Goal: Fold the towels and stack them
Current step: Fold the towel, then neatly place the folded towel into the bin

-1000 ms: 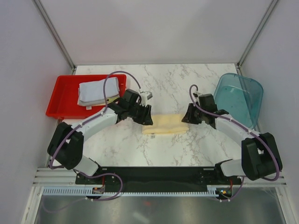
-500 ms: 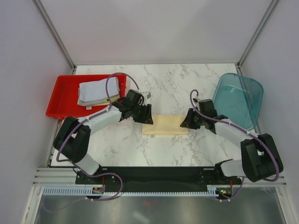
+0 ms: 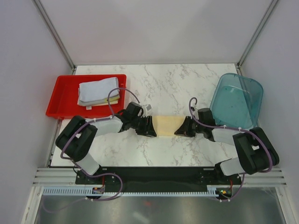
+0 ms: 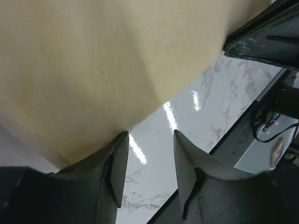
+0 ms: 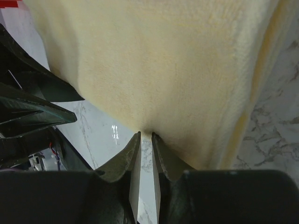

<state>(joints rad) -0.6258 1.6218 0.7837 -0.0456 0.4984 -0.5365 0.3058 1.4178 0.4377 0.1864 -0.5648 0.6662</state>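
Arms (image 3: 100,124) reach low inward, left claw (image 3: 152,129) open beside yellow towel (image 3: 167,124), right claw (image 3: 179,132) nearly shut at its edge.

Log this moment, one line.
yellow towel: mid-table | left gripper: open at its edge | right gripper: nearly shut at opposite edge | towel stack: in red tray
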